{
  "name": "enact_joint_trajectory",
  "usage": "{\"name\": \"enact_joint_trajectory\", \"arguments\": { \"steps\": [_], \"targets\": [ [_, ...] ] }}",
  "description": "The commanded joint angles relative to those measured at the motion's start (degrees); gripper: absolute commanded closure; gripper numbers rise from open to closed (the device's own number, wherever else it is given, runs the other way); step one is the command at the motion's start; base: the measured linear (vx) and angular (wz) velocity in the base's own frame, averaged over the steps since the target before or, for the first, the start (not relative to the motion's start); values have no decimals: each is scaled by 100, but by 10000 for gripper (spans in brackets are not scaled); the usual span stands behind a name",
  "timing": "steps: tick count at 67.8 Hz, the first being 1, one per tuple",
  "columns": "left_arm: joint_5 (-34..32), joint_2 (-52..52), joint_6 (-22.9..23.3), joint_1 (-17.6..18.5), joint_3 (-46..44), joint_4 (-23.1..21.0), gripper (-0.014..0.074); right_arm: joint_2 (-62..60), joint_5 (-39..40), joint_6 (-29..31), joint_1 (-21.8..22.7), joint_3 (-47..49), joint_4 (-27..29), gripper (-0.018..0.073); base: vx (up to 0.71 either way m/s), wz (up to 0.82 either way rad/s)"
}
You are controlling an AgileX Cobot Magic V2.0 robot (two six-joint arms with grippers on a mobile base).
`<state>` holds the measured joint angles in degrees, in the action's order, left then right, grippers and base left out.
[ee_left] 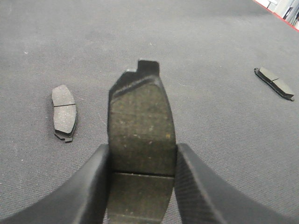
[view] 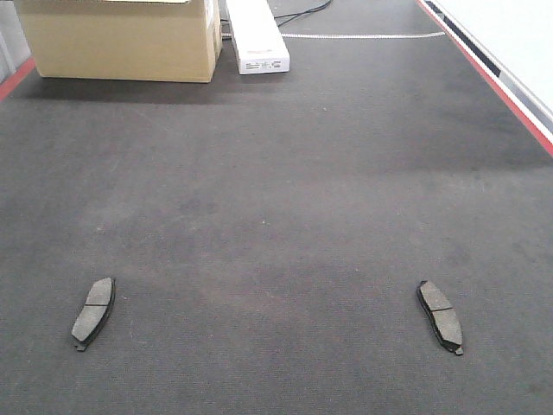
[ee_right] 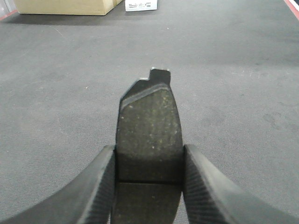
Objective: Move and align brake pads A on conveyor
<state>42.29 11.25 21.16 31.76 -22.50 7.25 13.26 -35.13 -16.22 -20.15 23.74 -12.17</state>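
Left wrist view: left gripper (ee_left: pixel 142 182) clamped on a pad (ee_left: pixel 141 135), black fingers (ee_left: pixel 93 186) pressing both long edges near the groove, tabbed end pointing away, held above the belt (ee_left: pixel 196 42). Left-lying pad (ee_left: pixel 64 112) flat on the belt just beyond, right-lying pad (ee_left: pixel 274 83) well apart at far right. Right wrist view: right gripper (ee_right: pixel 148 186) gripping another pad (ee_right: pixel 149 135) the same way, over bare belt. Front view: both lying pads near the bottom, well apart, each slightly tilted. Cardboard box (view: pixel 121 39) and white box (view: pixel 256 36) at belt's far end; red stripe (view: pixel 484 73) along right edge.
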Motion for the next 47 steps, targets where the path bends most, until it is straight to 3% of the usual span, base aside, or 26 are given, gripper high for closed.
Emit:
{"name": "enact_joint_trajectory", "arguments": {
  "steps": [1, 47],
  "targets": [
    [-526, 43, 25, 6, -166, 13, 602, 47, 565, 33, 18, 171, -112, 563, 0, 0],
    [-594, 43, 25, 6, -166, 147, 602, 47, 565, 33, 18, 171, -112, 563, 0, 0]
  ]
}}
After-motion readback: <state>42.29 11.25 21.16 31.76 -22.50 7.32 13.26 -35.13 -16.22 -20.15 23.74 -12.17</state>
